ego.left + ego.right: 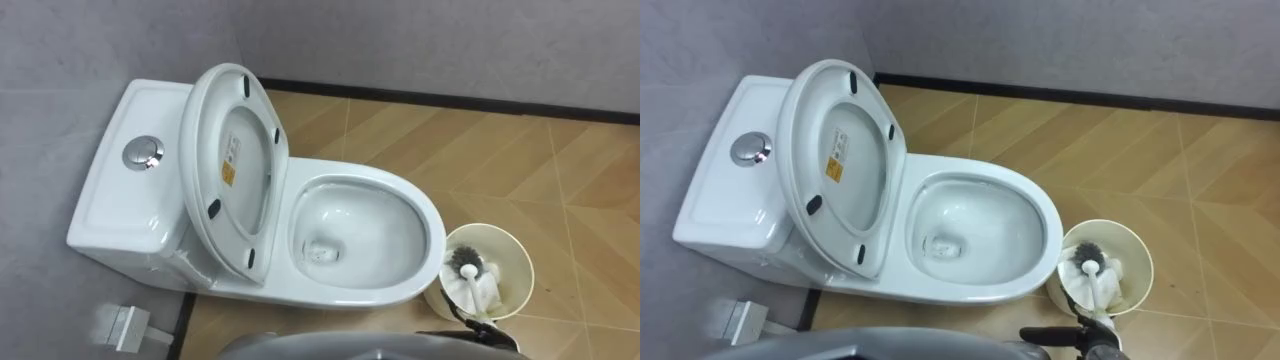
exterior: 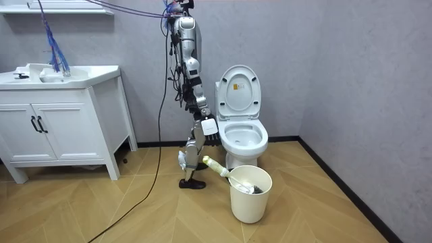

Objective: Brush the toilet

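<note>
A: Where is the brush (image 1: 1092, 278) found, and how should it be taken?

B: Its head is sunk in the bucket (image 1: 1143, 250), just ahead of the right hand (image 1: 1090, 343). It is judged light and stiff, so the slim white handle is best gripped high. Whether the hand is closed on it cannot be told.

A: And the surroundings?

B: The toilet (image 1: 1045, 225) is set left of the hand, lid raised. The wood-patterned floor (image 1: 1200, 180) is smooth and is judged slippery once wetted.

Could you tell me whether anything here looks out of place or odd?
Only the brush: its head lies in the bin beside the toilet, among what looks like crumpled paper, with the handle leaning out over the rim, not in a holder. Nothing looks spilled or broken.
</note>
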